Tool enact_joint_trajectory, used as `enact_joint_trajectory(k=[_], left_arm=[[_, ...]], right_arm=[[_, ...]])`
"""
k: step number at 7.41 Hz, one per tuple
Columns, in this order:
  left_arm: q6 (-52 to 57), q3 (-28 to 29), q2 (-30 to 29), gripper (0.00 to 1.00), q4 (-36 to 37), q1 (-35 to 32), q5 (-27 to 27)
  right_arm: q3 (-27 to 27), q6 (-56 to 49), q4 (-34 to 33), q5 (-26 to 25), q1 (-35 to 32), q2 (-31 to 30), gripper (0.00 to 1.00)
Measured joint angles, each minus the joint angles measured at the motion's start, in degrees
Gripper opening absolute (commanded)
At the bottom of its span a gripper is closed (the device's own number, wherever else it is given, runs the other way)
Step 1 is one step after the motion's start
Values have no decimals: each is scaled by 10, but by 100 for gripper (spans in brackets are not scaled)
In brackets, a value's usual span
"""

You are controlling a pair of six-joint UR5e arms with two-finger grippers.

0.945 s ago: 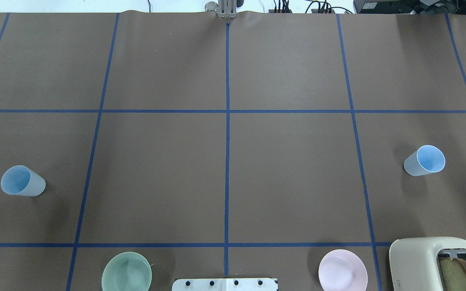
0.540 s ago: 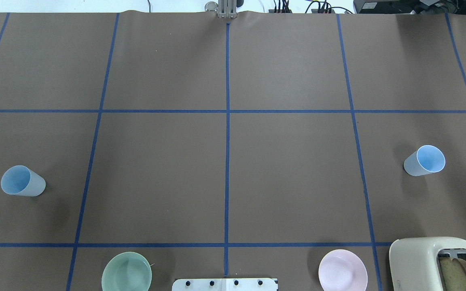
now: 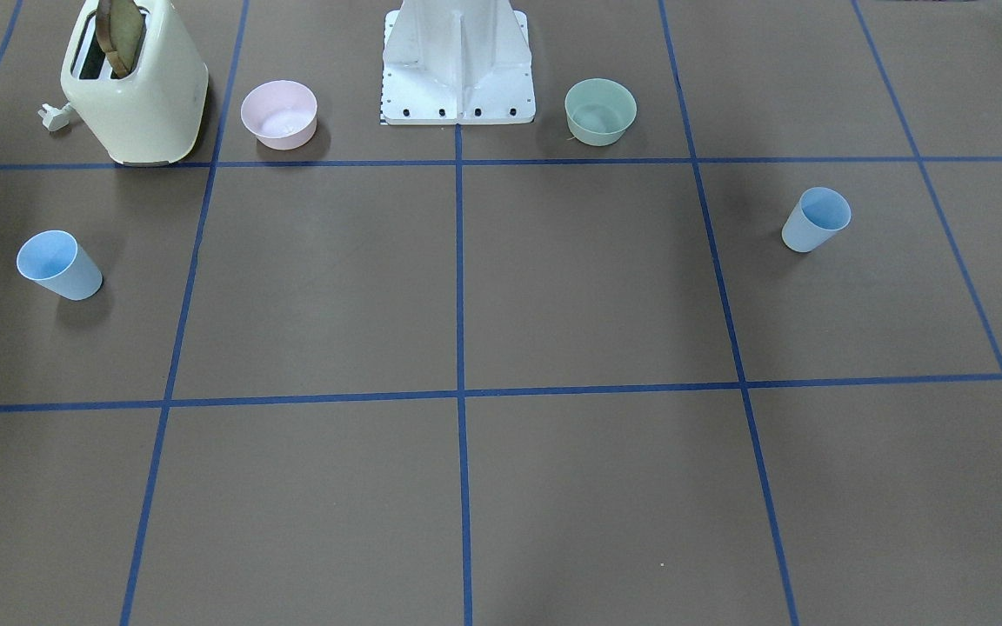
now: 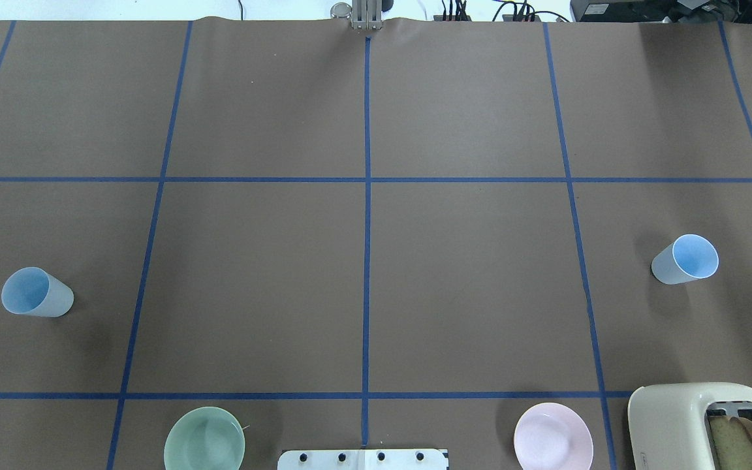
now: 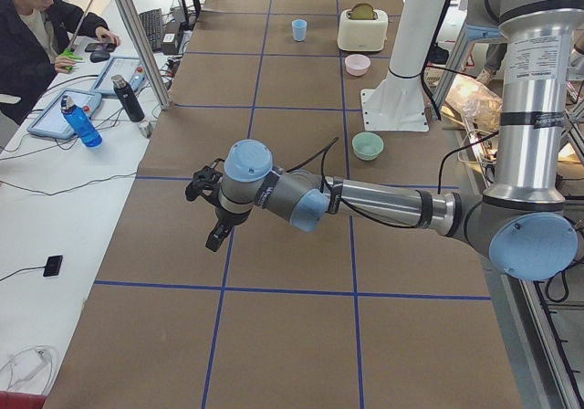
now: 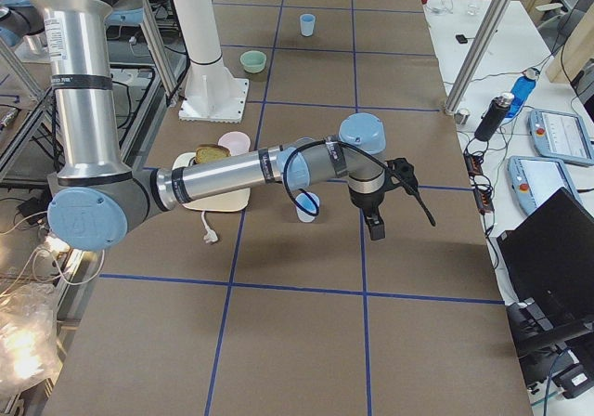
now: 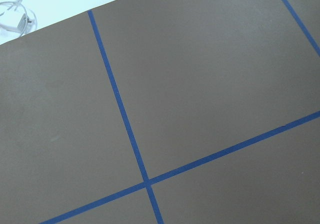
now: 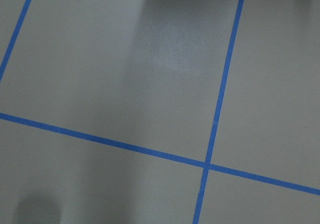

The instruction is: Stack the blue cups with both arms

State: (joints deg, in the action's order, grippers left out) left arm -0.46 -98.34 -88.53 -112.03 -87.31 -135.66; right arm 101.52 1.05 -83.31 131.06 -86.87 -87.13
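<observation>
Cup L (image 4: 37, 292) | cup R (image 4: 685, 259) | both unmoved, upright, well apart

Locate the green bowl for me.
In the overhead view the green bowl sits at the bottom edge, left of the white pedestal, on the robot's left side.

Far left on the surface (image 4: 467, 294), left cup (image 4: 36, 294); far right, right cup (image 4: 686, 260). Flanking the pedestal (image 4: 363, 459), left bowl (image 4: 204, 438) and right bowl (image 4: 553, 436); right of that, toaster (image 4: 676, 424), seemingly holding bread (image 4: 738, 440).
</observation>
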Motion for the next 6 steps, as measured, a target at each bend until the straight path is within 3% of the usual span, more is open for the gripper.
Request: enact_joint_trajectory(k=[2, 4, 6], left_arm=[[-84, -4, 50, 99, -65, 43, -41], [-229, -5, 107, 98, -185, 137, 7], [-333, -21, 130, 98, -240, 222, 60]], right_arm=[[0, 1, 20, 1, 0, -14, 100], [-1, 1, 24, 2, 1, -20, 100], [0, 1, 25, 2, 1, -25, 100]])
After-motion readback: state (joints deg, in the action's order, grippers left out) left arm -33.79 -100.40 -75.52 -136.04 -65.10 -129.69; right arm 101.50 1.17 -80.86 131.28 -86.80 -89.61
